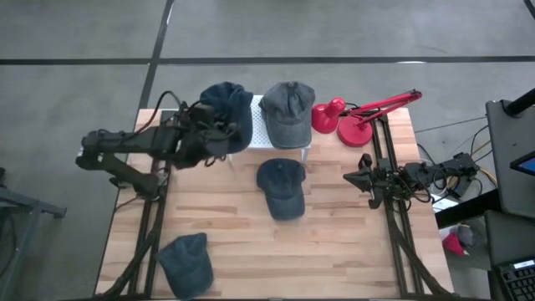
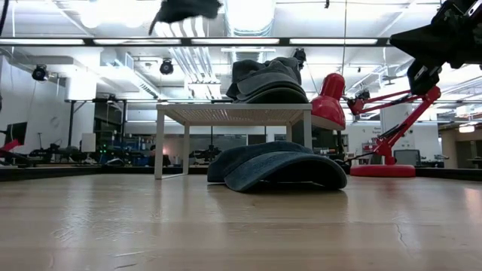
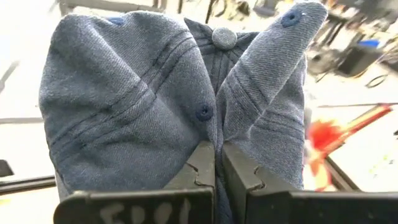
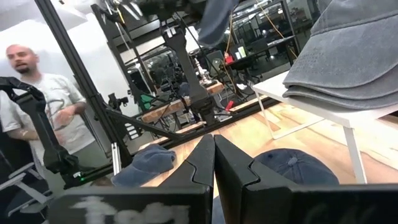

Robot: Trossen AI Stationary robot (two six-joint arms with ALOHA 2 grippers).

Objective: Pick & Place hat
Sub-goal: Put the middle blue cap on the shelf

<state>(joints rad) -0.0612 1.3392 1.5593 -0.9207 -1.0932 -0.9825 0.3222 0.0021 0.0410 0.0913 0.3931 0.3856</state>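
No text, label, brand, number or sign can be read with certainty anywhere in these views. The only lettering stands on the wrist mounts: pale handwritten strokes on the dark plate behind the left gripper [image 3: 218, 163], at about 7 o'clock in the left wrist view, and a similar pale scrawl on the plate behind the right gripper [image 4: 214, 155], at about 7 o'clock in the right wrist view. Both are too smeared to make out. The hats and the red lamp [image 1: 355, 117] carry no legible marking.
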